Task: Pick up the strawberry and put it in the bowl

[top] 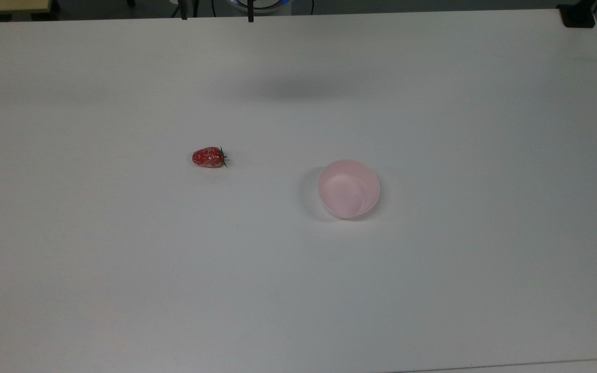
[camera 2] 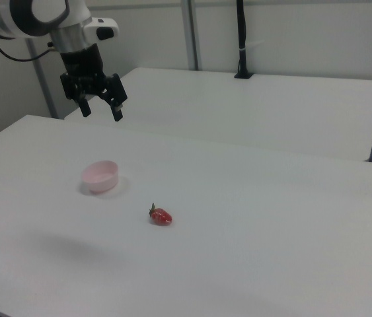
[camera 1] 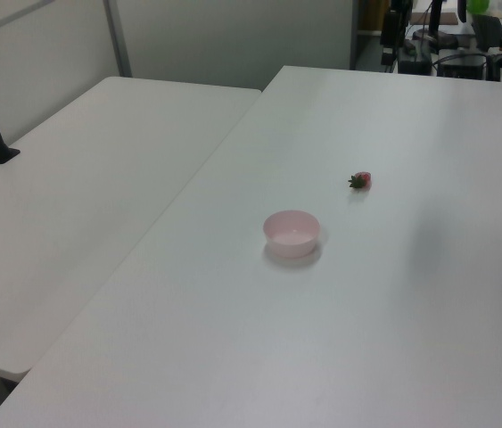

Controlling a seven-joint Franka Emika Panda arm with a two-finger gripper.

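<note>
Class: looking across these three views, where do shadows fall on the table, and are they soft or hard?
Top view: a soft, blurred patch lies far from the bowl. Left view: a faint shadow rings the bowl. Right view: a diffuse patch lies left of the strawberry.

Light: soft, even, from overhead, moderately bright.
Shadows: a broad diffuse dark patch on the matte white table (top: 433,290) near the top view's upper centre; a faint halo at the pale pink translucent plastic bowl (top: 349,188).
Glare: small highlights on the glossy red toy strawberry (top: 208,157).
Focus: slightly soft overall.
</note>
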